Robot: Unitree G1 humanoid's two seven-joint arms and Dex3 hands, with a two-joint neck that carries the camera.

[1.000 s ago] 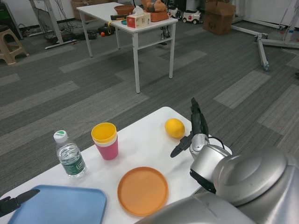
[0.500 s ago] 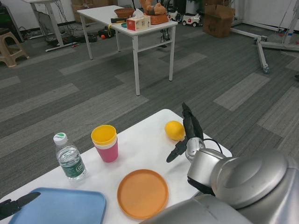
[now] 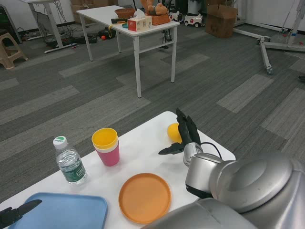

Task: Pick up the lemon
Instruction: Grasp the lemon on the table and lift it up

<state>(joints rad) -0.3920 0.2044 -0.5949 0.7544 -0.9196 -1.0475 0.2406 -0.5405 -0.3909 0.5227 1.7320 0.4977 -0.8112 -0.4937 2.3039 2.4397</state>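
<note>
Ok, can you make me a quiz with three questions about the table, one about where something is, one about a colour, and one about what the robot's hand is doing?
1. Where is the water bottle?
A. left of the cups
B. on the orange plate
C. in the blue tray

2. What colour is the top cup of the stack?
A. green
B. yellow
C. white

3. What is the right hand doing?
A. lifting the lemon high
B. resting on the plate
C. open beside the lemon, fingers spread

Answers: 1 A, it stands left of the stack. 2 B, a yellow cup sits in a pink one. 3 C, the lemon sits on the table.
</note>
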